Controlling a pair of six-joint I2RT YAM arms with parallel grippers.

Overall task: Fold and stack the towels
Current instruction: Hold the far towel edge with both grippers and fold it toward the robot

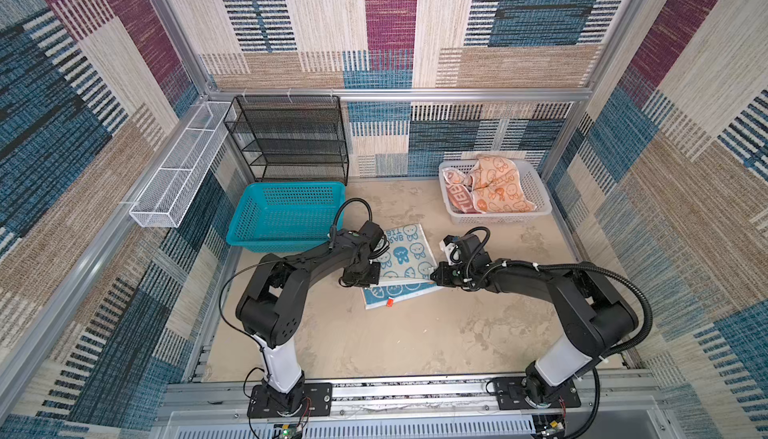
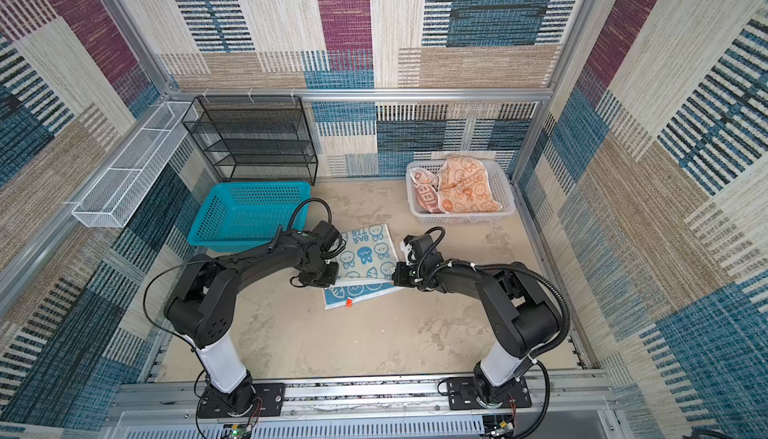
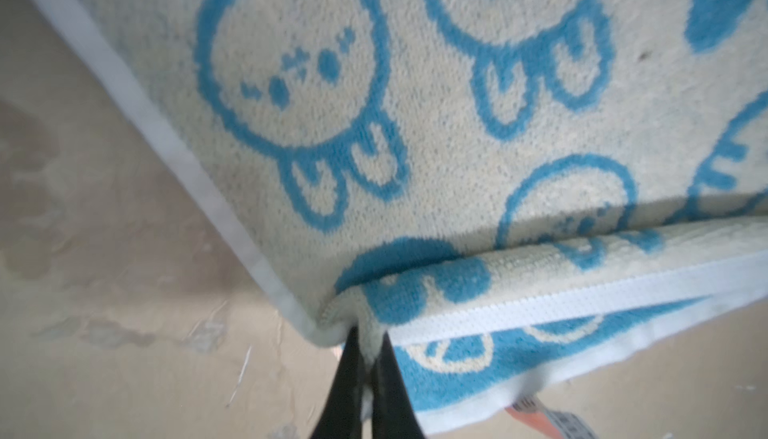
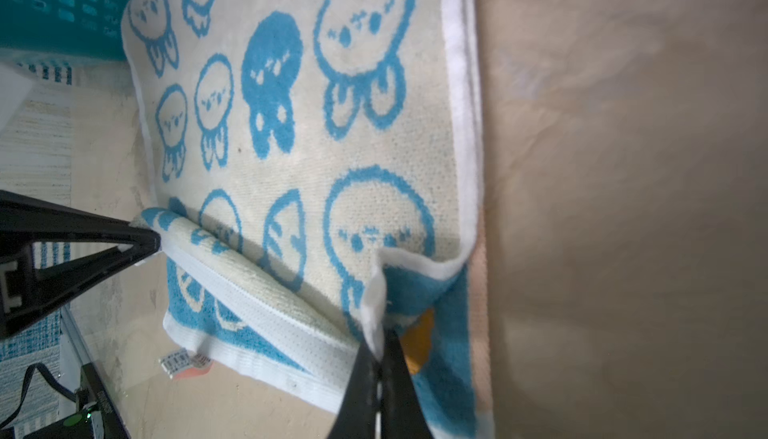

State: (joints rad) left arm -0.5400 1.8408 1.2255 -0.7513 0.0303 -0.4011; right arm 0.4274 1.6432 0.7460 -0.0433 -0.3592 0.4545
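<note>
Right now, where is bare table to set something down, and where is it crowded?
Free: beige tabletop between the pale blue-rabbit terry towel and the near metal rail. Crowded: white plastic basket, heaped with orange cloths.

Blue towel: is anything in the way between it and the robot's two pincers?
Nothing visible. The left gripper and right gripper are each shut on a corner of the blue towel, cloth pinched directly in their jaws. The other towels lie off in the white basket.

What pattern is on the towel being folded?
The towel has blue rabbit faces on cream; clearest in right wrist view.
</note>
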